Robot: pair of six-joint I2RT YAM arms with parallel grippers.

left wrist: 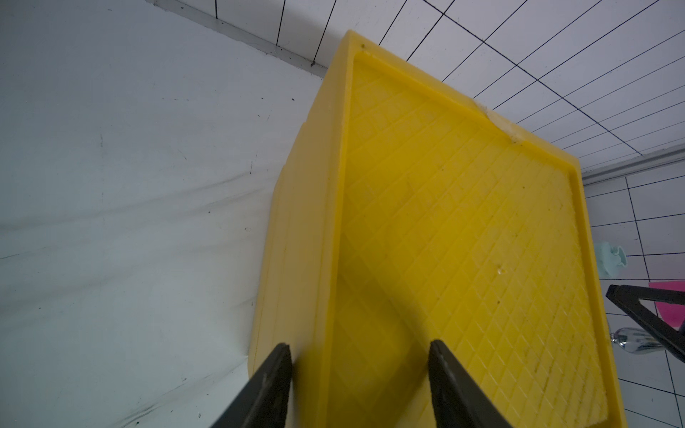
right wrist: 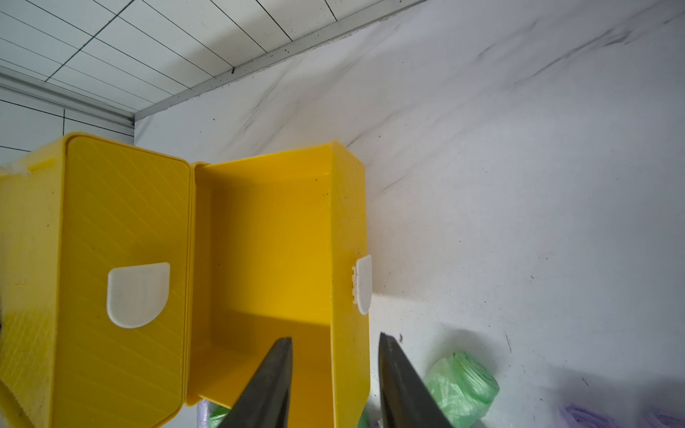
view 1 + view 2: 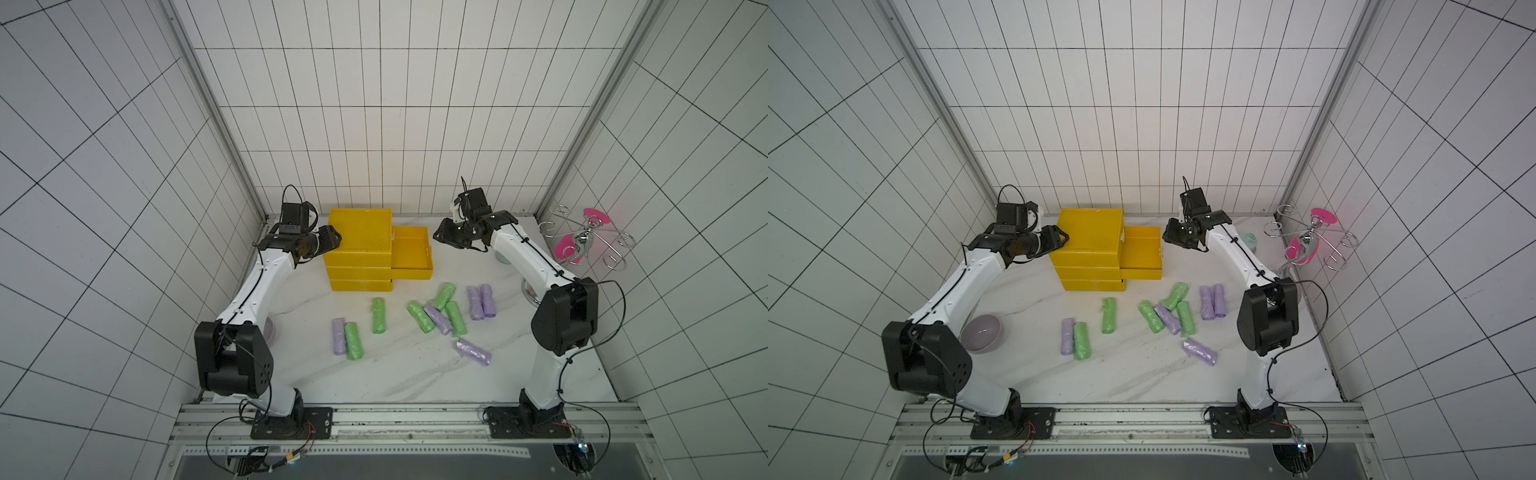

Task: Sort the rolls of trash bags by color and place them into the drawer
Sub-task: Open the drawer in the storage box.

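Observation:
Several green and purple rolls of trash bags lie loose on the marble table, among them a green roll point(image 3: 378, 316), a purple and green pair point(image 3: 345, 338) and a mixed heap point(image 3: 440, 318) point(image 3: 1169, 318). A yellow drawer cabinet point(image 3: 359, 232) stands at the back; one drawer point(image 3: 411, 253) point(image 2: 267, 241) is pulled out to the right and holds nothing. My left gripper point(image 3: 332, 239) point(image 1: 360, 344) is open, its jaws straddling the cabinet's top left edge. My right gripper point(image 3: 438, 235) point(image 2: 334, 337) hangs open just right of the drawer, with a green roll point(image 2: 459, 381) showing past its fingers.
A lavender bowl point(image 3: 982, 328) sits by the left arm. At the back right stand a chrome wire rack with pink parts point(image 3: 582, 237) and a pale mint jar point(image 3: 1250, 241). Tiled walls close in three sides of the table.

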